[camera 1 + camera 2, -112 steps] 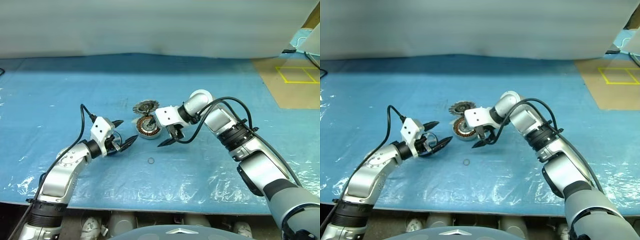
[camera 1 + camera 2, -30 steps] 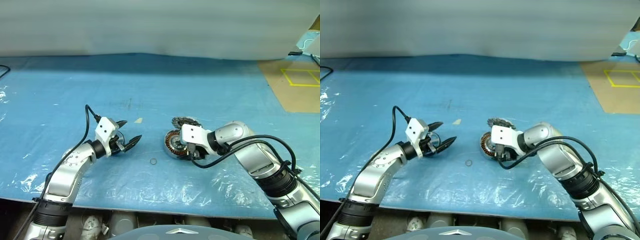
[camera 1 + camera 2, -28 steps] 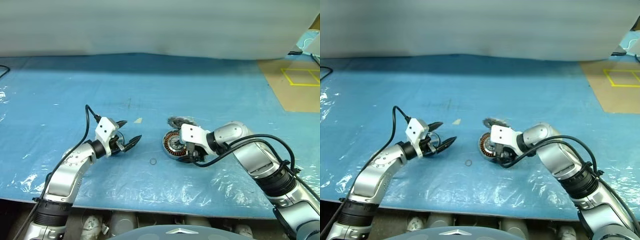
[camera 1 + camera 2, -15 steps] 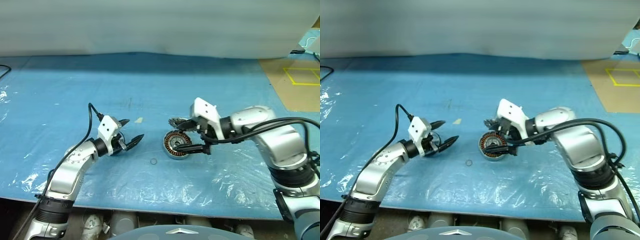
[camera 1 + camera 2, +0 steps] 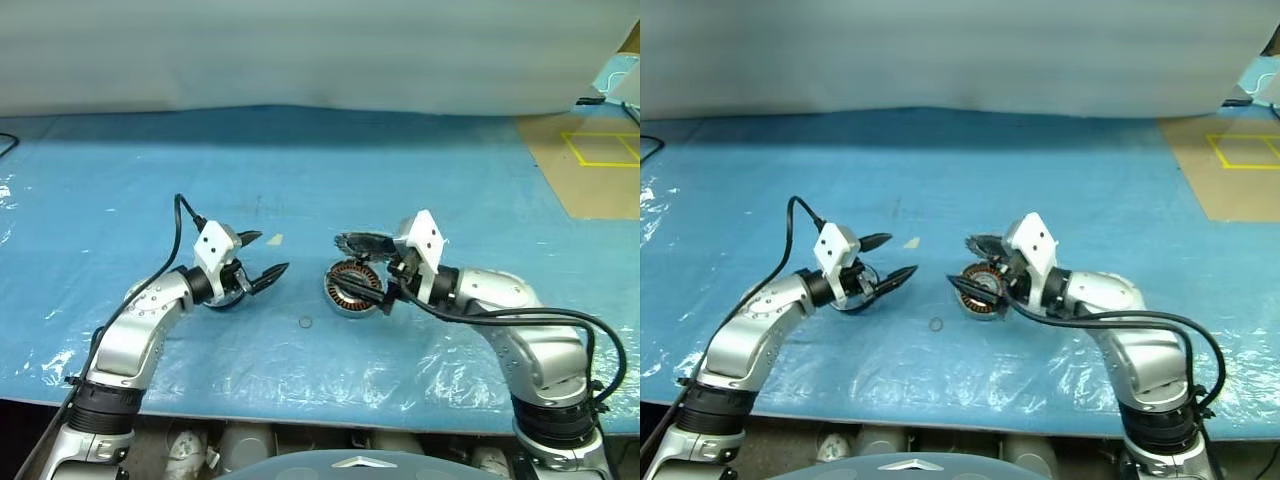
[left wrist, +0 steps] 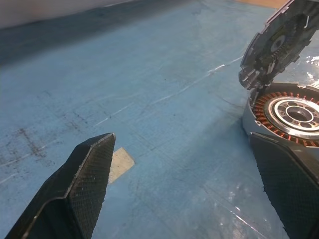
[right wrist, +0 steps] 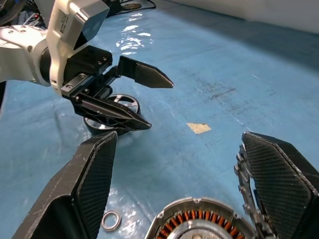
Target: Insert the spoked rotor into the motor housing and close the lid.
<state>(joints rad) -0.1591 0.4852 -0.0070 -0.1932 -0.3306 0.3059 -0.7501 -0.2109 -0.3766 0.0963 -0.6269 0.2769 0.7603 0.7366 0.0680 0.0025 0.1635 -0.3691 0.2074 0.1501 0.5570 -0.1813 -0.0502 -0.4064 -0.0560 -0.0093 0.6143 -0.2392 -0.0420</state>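
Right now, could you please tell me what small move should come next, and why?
Probably lower the left pincer and close it on the spoked rotor: it is open, the rotor lies just below it, and the motor housing stands open, lid raised.

Left gripper (image 5: 262,256) jaws wide apart, empty, arm bent, pointing inward toward the right one. Right gripper (image 5: 975,266) jaws spread, empty, forearm reaching in, pointing toward the left. Tips well apart.

motor housing (image 5: 352,288) open, lid (image 5: 365,243) raised, spoked rotor (image 7: 113,110) apart
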